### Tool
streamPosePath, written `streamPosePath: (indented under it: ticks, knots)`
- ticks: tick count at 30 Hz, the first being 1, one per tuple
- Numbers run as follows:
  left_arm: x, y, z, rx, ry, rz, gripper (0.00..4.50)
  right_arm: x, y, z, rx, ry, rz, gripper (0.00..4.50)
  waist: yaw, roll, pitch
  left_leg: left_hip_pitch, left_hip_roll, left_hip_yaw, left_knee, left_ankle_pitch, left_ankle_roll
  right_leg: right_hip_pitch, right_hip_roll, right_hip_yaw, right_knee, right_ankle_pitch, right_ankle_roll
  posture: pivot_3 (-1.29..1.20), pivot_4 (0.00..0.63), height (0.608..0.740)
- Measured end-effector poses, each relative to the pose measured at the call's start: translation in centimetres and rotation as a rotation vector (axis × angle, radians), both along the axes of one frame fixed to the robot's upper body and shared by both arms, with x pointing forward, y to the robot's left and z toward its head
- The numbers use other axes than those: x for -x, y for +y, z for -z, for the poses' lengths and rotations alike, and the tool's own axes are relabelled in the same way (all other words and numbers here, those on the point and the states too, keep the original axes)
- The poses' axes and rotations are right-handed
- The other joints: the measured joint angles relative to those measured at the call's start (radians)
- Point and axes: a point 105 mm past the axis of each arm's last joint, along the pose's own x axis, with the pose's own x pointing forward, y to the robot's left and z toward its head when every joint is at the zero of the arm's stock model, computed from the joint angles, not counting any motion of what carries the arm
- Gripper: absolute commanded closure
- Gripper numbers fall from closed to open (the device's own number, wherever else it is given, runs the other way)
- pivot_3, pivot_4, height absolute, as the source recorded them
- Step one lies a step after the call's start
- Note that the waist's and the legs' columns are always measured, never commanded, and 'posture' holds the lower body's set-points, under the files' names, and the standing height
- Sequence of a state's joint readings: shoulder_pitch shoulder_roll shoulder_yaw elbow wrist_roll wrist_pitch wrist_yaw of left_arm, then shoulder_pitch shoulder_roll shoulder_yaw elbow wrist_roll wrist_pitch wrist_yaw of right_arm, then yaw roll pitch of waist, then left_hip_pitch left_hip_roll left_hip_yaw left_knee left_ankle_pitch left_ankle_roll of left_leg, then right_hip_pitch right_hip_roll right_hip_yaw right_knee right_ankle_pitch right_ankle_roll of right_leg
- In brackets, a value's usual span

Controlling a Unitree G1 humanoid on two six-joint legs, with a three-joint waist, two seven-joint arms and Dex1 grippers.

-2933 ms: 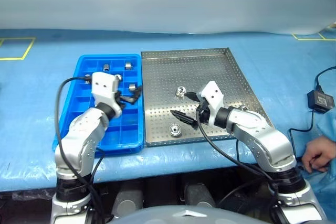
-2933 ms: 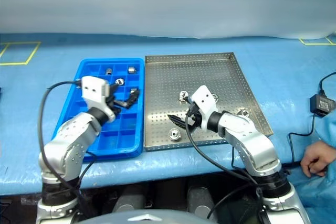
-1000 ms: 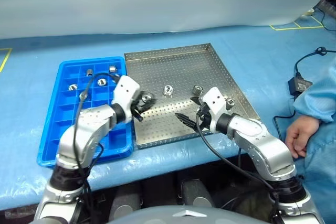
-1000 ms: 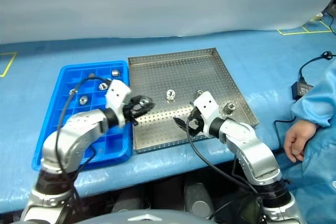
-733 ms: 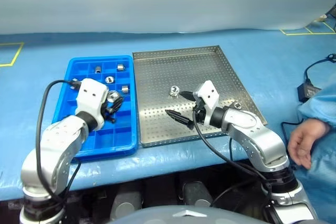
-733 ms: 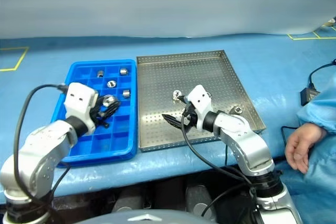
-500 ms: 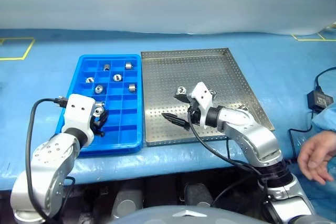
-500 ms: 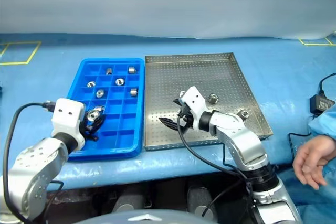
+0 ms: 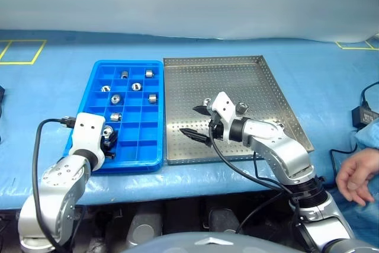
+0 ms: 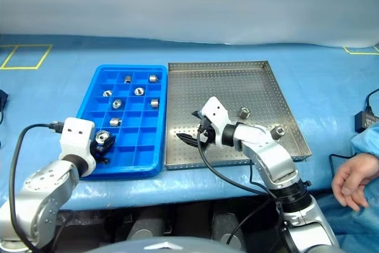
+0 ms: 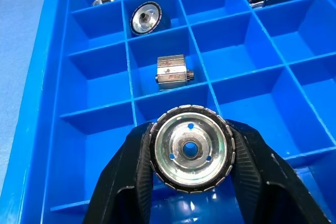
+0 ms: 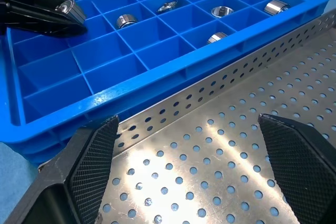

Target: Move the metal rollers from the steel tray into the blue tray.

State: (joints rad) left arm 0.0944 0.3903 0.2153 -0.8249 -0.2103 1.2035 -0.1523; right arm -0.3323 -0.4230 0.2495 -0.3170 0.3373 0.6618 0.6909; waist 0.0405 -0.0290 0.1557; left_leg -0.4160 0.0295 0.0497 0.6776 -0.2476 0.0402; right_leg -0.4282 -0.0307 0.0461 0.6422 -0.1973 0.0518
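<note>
My left gripper (image 11: 191,153) is shut on a ribbed metal roller (image 9: 108,133) and holds it just above the near left compartments of the blue tray (image 9: 95,90). Several metal rollers (image 9: 136,86) lie in the blue tray's farther compartments. My right gripper (image 9: 195,121) stands open and empty over the near left part of the steel tray (image 9: 237,78). On that tray, one roller (image 9: 206,100) lies close behind the right gripper and two more rollers (image 9: 241,108) (image 9: 278,125) lie to its right.
A person's hand (image 9: 356,176) rests at the table's near right edge. A black power adapter (image 9: 361,115) with its cable lies on the blue cover further right. Yellow tape marks (image 9: 23,51) show at the far left. The two trays stand side by side, touching.
The head camera has swung. My left gripper has carried the roller from the steel tray's left edge across to the blue tray's near left corner and down. My right gripper stayed open, shifting slightly left.
</note>
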Motion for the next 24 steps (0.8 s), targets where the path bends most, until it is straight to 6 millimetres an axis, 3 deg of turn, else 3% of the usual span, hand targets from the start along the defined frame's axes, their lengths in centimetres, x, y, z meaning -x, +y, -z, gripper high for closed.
streamPosePath:
  ticks: [6,14,18,24]
  knots:
    - [-0.8,-0.3,-0.2,-0.010,-0.015,0.009,0.54,-0.1,-0.1,0.0,0.010,-0.008,0.012,0.00,-0.001,0.000,0.000,0.000,0.000,0.000,0.000,0.000,0.000,0.000,-0.001,0.000,0.000,0.000,-0.001,0.15,0.150,0.740]
    - [-1.9,-2.0,-1.7,0.059,-0.104,0.073,0.54,-0.2,-0.3,0.1,0.017,-0.013,0.032,0.00,-0.002,0.000,0.000,-0.001,-0.001,-0.001,0.000,0.000,0.000,0.000,-0.002,-0.002,0.000,0.000,-0.001,0.10,0.150,0.740]
    - [-3.3,-5.8,-3.6,0.140,-0.196,0.258,0.54,-0.3,-1.0,0.3,0.027,-0.017,0.064,0.00,-0.002,0.000,0.000,-0.001,-0.002,-0.001,0.000,0.000,0.000,0.000,-0.003,-0.002,0.000,0.000,-0.001,0.07,0.150,0.740]
    - [-7.1,-11.0,-4.3,0.159,-0.198,0.507,0.54,-0.2,-2.0,-0.4,0.057,-0.073,0.117,0.00,-0.014,0.000,0.000,-0.001,-0.002,0.000,0.000,0.000,0.000,0.000,-0.002,-0.002,0.000,0.000,-0.001,-0.03,0.150,0.740]
